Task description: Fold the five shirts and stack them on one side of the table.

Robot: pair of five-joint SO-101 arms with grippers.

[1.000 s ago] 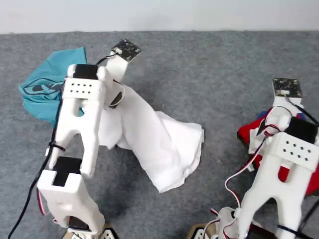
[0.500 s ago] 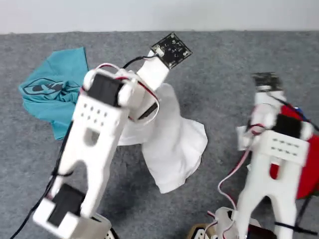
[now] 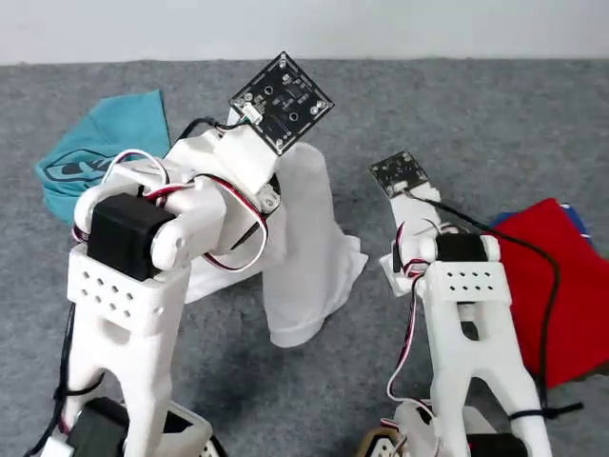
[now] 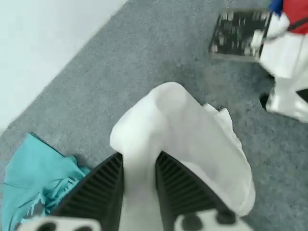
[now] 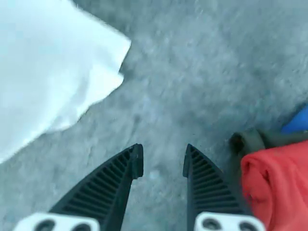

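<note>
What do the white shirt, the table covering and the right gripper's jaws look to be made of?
White shirt: soft matte knit, probably cotton; it drapes and creases in limp folds.
Table covering: grey felt or low-pile carpet, judging by its fuzzy, speckled surface.
Right gripper: its jaws look like hard black plastic, ribbed on the inner faces, possibly printed.

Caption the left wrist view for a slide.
Left gripper clamps a white shirt that drapes to the grey table; a teal shirt lies crumpled nearby.

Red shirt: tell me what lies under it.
A blue cloth peeks out at the far edge of the red shirt. A dark olive-grey cloth shows too. The rest of both, and anything else beneath, is covered.
</note>
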